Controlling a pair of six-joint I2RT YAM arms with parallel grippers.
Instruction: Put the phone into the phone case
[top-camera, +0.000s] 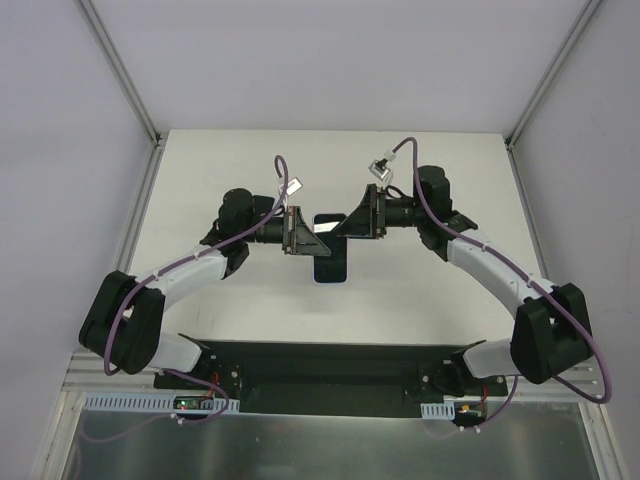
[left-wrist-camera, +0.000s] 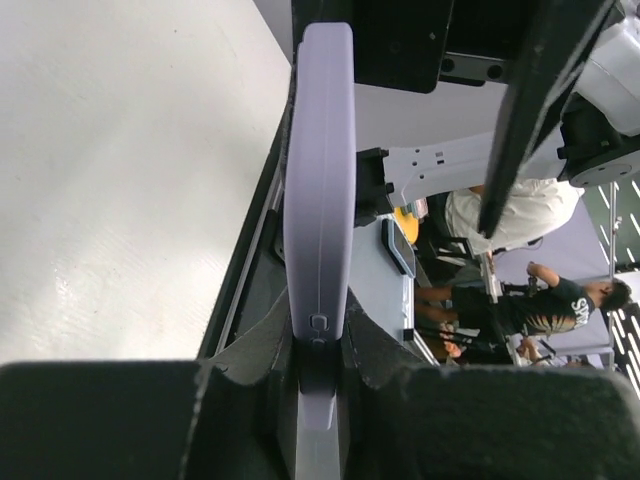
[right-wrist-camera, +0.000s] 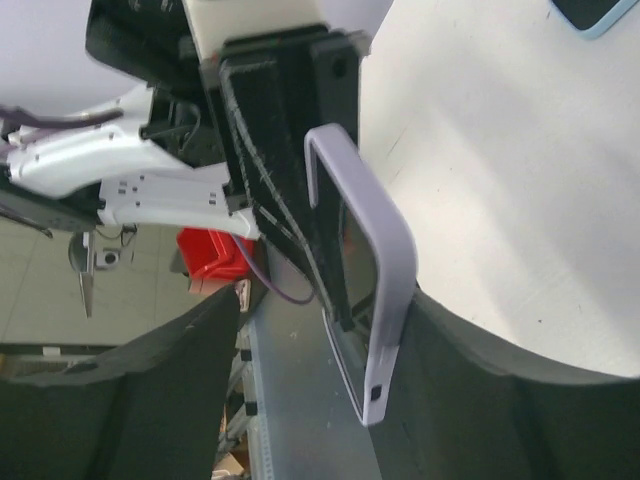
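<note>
Robot arms, black and white, jointed: 2. Bolted at the near edge of the white table (top-camera: 240, 180), bent inward, wrists meeting over the table's middle. Purple cables: 2, one along each arm.

Phone case, lavender, rectangular, with rounded rim (left-wrist-camera: 320, 200): 1. Held clear of the table, lying crosswise between one gripper and the other. Seen edge-on from the left wrist and as a frame around the phone from the right wrist.

Left gripper (left-wrist-camera: 318, 365): 1. Black fingers: 2, pressed together on one long side of the lavender case, one on each face.

Right gripper (right-wrist-camera: 320, 350): 1. Black fingers: 2, spread wide. Opposite long side of the case inside the gap, close against one finger and well apart from the other. Touching that finger or not: cannot tell.

Phone, flat dark slab with light blue edge (top-camera: 331, 265): 1. Held up above the table's middle, between the two grippers. Held with the case by the left gripper. Inside the case. One corner of another dark thing with light blue edge, lying on the table, showing at the top edge of the right wrist view.
</note>
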